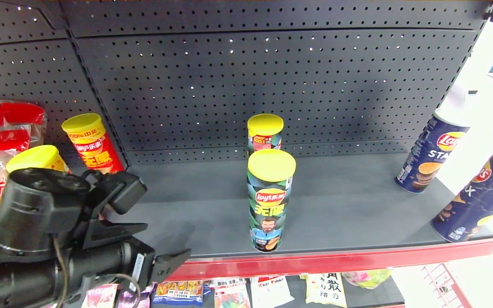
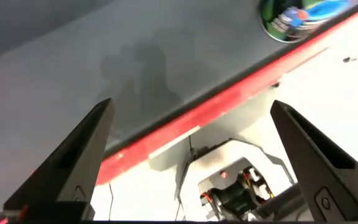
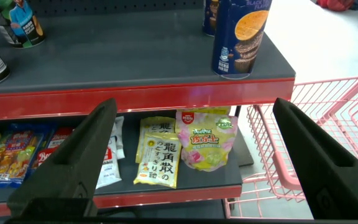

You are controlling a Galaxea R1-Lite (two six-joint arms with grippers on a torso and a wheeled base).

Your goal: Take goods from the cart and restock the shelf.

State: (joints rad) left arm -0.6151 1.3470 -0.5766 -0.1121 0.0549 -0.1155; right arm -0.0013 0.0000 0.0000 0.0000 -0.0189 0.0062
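At the shelf's (image 1: 336, 205) front edge, head view: the left end effector (image 1: 167, 238) is hanging off the left front corner, jaws apart, gripping nothing. A green can (image 1: 270, 201) is standing upright mid-shelf near the front edge, with a second can (image 1: 265, 132) behind it at the back panel. Red cans (image 1: 92, 143) are standing at the left end and blue cans (image 1: 430, 154) at the right end. Labels are carrying logos and print, not noted here.

Left wrist view: the left end effector (image 2: 191, 104) is gaping wide and empty over the front edge.

Right wrist view: the right end effector (image 3: 194, 102) is also gaping wide, empty. A pink wire cart (image 3: 328, 124) is sitting past the shelf's right end, lower down, its contents hidden. Packets (image 3: 160, 152) are lying on the lower shelf.

Judging: the right arm is nearer the cart. Cans like these, long axis vertical, are calling for a side grip.
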